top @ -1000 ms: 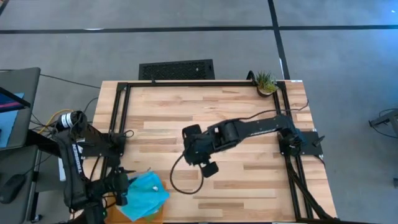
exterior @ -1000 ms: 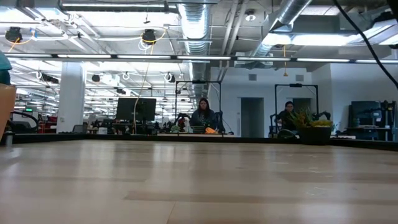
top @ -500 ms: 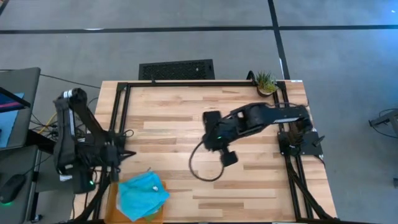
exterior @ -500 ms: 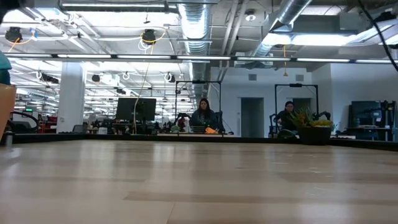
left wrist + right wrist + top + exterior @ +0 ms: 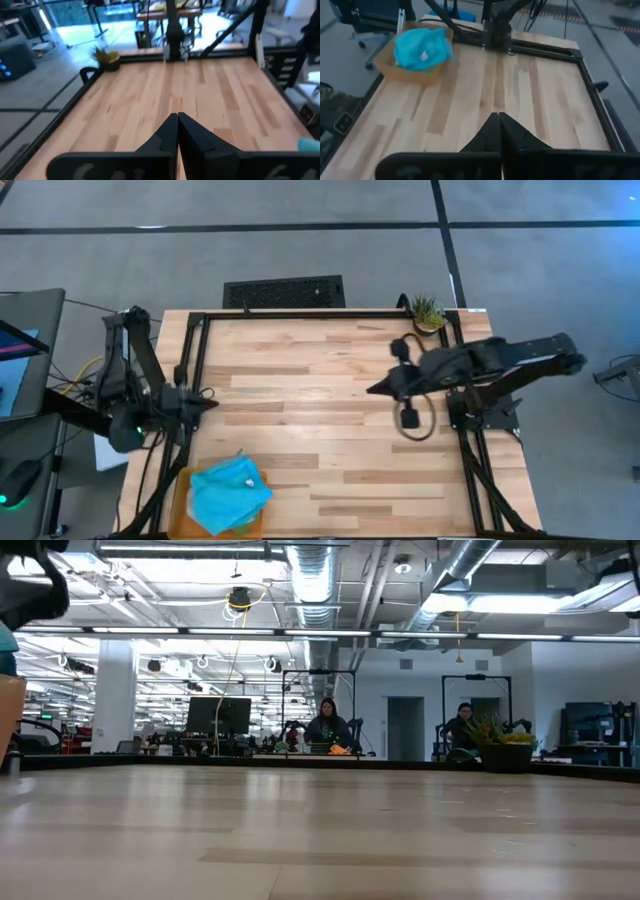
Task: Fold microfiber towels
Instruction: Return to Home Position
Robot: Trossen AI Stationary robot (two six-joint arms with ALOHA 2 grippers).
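A turquoise microfiber towel (image 5: 230,491) lies bunched on the orange tray (image 5: 181,492) at the table's near left corner; the right wrist view also shows the towel (image 5: 422,47) and the tray (image 5: 407,75). My left gripper (image 5: 207,402) is shut, holds nothing and hovers at the table's left edge, on the far side of the tray. In the left wrist view its gripper (image 5: 177,116) points across the bare boards. My right gripper (image 5: 372,390) is shut with nothing in it, over the table's right half; its wrist view shows the gripper (image 5: 496,116) aimed across bare boards toward the opposite edge.
A small potted plant (image 5: 428,312) stands at the far right corner. Black frame rails (image 5: 196,350) run along the table's left, far and right edges. A cable loop (image 5: 415,423) hangs below my right arm. Bare wood (image 5: 300,400) lies between the two grippers.
My left gripper has drawn back from the turquoise towel on the tray, going toward the far edge and up to the table's left edge. My right gripper has pulled back from the table's middle toward the right edge. The towel stays on the tray.
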